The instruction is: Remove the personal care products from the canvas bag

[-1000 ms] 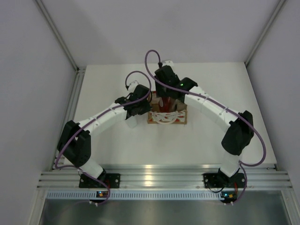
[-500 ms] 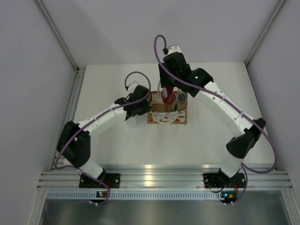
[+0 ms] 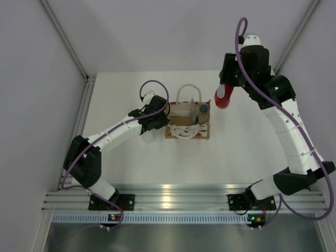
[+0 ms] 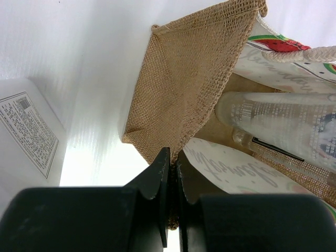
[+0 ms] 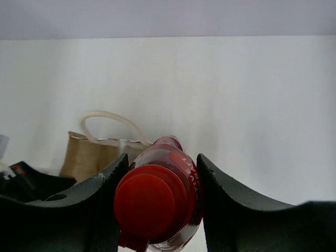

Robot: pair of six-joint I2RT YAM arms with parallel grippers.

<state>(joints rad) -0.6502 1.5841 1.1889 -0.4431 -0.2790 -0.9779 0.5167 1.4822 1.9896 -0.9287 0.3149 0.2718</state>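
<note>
Bottle, glossy red, clamped in right end effector; left end effector pinches canvas bag.

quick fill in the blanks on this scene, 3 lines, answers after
1. The right gripper is shut on the ____, lifted above the table.
2. The left gripper pinches a side wall of the ____.
3. The pale bottle inside it has a ____ cap.

Missing words: red bottle; canvas bag; grey.
</note>
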